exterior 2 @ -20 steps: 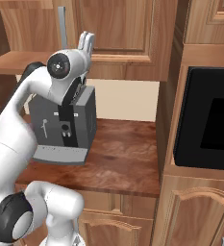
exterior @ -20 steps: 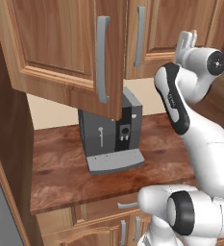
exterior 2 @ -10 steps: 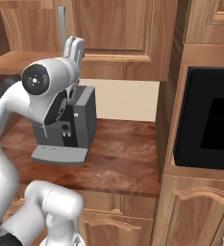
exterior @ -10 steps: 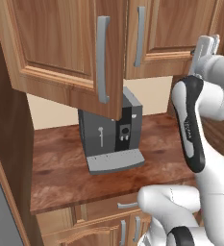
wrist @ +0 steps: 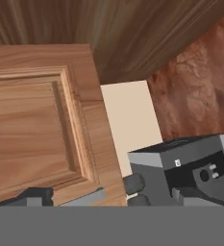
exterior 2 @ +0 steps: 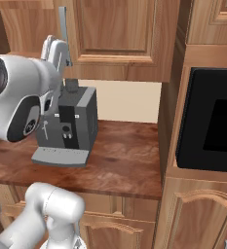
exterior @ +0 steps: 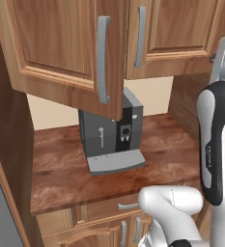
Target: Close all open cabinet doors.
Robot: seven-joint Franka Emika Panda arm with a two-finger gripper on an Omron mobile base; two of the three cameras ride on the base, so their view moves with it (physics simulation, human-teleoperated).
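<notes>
Hand point(exterior 2: 61, 51) raised beside the coffee machine point(exterior: 111, 132), fingers apart, gripping nothing. Best press flat on the open cabinet door point(exterior: 65, 53) near its handle point(exterior: 103, 60), pushing steadily shut.

White glossy arm point(exterior: 211, 144), rounded segments, dark joint bands, small grey lettering on forearm.

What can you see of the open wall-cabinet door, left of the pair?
The open cabinet door is medium-brown wood with a framed raised panel and a long vertical grey bar handle near its free edge. It stands swung out towards the camera, its lower corner overlapping the grey coffee machine on the counter in the left base view. Nothing touches it.
</notes>
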